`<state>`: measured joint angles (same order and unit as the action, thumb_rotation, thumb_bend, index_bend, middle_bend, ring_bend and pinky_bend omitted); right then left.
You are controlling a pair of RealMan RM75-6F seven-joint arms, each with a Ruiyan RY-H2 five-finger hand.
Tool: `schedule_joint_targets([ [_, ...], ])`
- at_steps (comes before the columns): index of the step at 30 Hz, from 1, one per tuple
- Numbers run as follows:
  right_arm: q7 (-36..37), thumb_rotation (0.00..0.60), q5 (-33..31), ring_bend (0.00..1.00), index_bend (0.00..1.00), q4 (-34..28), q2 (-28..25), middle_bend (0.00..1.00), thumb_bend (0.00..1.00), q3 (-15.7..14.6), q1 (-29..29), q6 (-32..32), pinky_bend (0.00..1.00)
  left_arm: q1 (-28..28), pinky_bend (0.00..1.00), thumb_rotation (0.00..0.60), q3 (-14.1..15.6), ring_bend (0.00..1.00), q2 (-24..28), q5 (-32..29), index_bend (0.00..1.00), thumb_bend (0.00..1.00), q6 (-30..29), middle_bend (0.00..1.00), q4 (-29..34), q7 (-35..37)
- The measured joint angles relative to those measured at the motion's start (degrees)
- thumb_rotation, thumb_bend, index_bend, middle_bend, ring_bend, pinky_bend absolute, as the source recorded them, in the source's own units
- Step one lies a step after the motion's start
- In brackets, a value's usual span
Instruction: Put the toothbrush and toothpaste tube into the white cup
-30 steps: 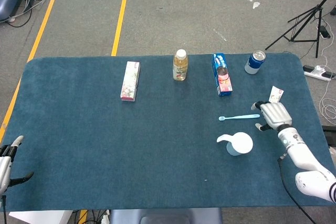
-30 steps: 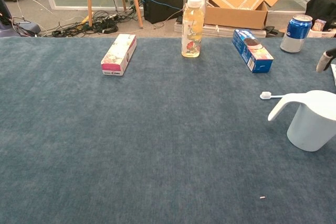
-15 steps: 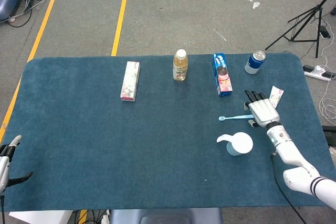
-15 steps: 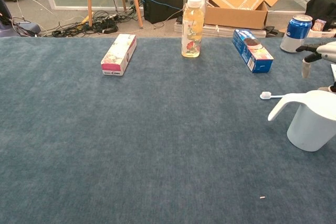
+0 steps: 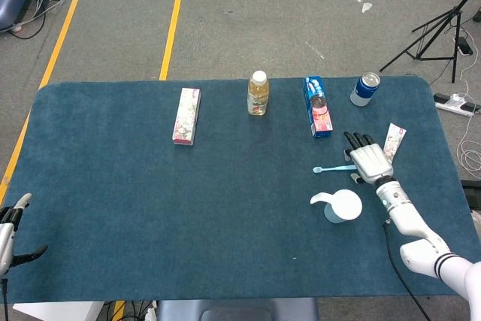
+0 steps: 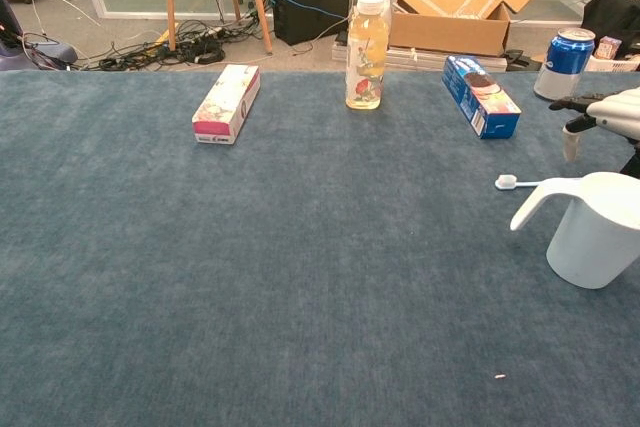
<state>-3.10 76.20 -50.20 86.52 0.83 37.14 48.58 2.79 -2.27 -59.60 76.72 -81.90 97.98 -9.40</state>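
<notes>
On the lower right of the head view, upon the blue tabletop (image 5: 150, 186), stands the white cup (image 5: 343, 206), upright, mouth open to above, its handle pointing to the left of the frame. It looks like light, stiff plastic, so I judge it can tip if something long leans hard on its rim.

Just up the frame from the cup the right hand (image 5: 367, 161) hovers with its fingers spread and straight, holding nothing. The left hand (image 5: 9, 231) is at the lower left edge, fingers apart and empty.

The toothpaste tube (image 5: 392, 139) lies flat, right of the hand, its long axis running diagonally toward the upper right. It is probably soft and a little slippery; a hold across the middle of the body seems safest.

The toothbrush (image 5: 334, 168) lies flat between hand and cup, its long axis almost level in the frame, head toward the left, handle end hidden under the hand. It looks thin, light and stiff; I would pinch it at the middle of the handle.
</notes>
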Motion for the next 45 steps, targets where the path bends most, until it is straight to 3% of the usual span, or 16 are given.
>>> schedule_joint_targets([
  [16,1.44,0.6,2.36,0.0,0.45,6.97,5.5,0.0,0.2,0.98,0.1,-0.26,0.12,-0.27,0.28,0.6,0.16,0.2,0.19,0.31,0.06,0.0,-0.4,0.23,0.12,0.28],
  [45,2.6,0.6,3.44,0.0,0.48,10.92,8.84,0.0,0.24,2.35,0.89,-2.52,0.12,-0.41,0.28,0.6,0.16,0.21,0.45,0.4,0.06,0.0,-0.59,0.23,0.33,0.54],
])
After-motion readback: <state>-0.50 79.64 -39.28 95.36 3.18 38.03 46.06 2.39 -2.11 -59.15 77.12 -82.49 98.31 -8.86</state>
